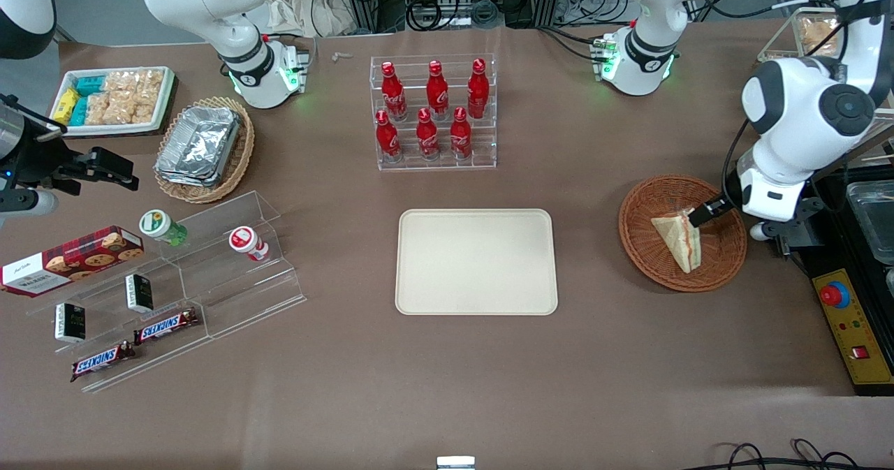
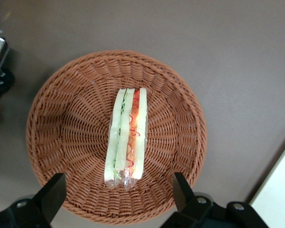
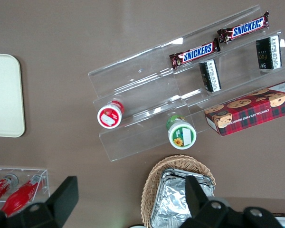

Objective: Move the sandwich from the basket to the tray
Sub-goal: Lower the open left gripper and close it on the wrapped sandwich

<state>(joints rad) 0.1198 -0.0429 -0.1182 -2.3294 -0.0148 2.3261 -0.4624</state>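
The sandwich (image 1: 679,240) is a clear-wrapped bread wedge lying in the round reddish-brown wicker basket (image 1: 640,201) toward the working arm's end of the table. The left wrist view shows the sandwich (image 2: 126,135) edge-on with green and red filling, resting in the middle of the basket (image 2: 61,109). My gripper (image 1: 702,214) hangs well above the basket at the sandwich's end farther from the front camera. The gripper (image 2: 118,192) is open, one finger on each side of the sandwich's tip, touching nothing. The cream-beige tray (image 1: 477,261) lies flat mid-table with nothing on it.
A clear rack of red bottles (image 1: 433,110) stands farther from the front camera than the tray. Toward the parked arm's end are a tan basket of foil trays (image 1: 202,145), a white snack tray (image 1: 112,100) and clear steps with snacks (image 1: 167,295). A control box (image 1: 855,330) sits beside the basket.
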